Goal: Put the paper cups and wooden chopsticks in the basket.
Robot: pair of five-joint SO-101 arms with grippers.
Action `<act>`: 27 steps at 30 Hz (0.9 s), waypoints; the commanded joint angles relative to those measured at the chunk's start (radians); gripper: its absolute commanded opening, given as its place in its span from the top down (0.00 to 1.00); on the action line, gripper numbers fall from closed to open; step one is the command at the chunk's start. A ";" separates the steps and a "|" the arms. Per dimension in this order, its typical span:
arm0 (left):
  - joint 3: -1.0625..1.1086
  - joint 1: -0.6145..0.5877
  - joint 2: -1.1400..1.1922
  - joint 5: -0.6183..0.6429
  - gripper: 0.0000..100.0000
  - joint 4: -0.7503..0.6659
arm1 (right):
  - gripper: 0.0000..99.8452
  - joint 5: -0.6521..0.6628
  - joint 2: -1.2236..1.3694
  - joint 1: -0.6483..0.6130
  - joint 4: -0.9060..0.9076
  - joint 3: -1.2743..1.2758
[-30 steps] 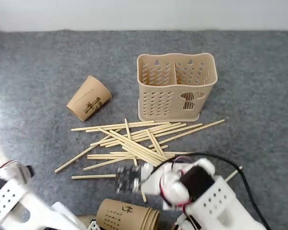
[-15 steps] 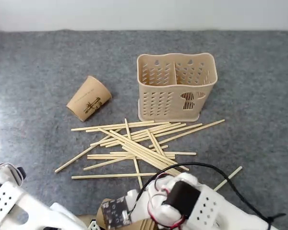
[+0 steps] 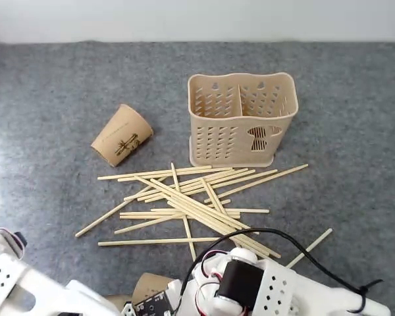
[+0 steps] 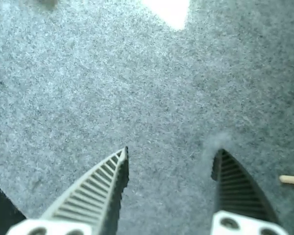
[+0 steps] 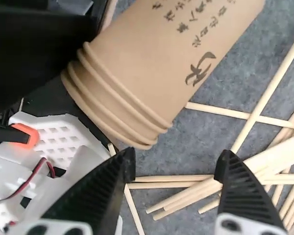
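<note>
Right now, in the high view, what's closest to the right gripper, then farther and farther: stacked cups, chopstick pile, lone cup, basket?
Starting from the right gripper:
1. stacked cups, right beside it at the table's near edge.
2. chopstick pile, in the middle of the table.
3. lone cup, farther back on the left, and basket, farther back on the right: too close to call.

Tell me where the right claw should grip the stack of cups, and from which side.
Grip the stack across its round wall, just behind the rims, coming down from above. It lies on its side with the rims toward the open right claw, so the jaws can likely straddle it and the rims should stop slipping.
</note>
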 commanded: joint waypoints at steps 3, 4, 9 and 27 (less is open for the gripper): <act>-0.059 -0.029 -0.011 0.048 0.73 -0.017 | 0.72 -0.005 0.015 -0.048 0.012 -0.011; -0.059 -0.029 -0.011 0.057 0.73 -0.017 | 0.72 -0.005 0.015 -0.048 0.012 -0.011; -0.061 -0.023 -0.011 0.101 0.73 -0.014 | 0.72 -0.005 0.016 -0.056 -0.048 0.046; -0.051 -0.020 -0.011 0.126 0.73 -0.009 | 0.73 -0.048 0.005 0.038 -0.179 0.123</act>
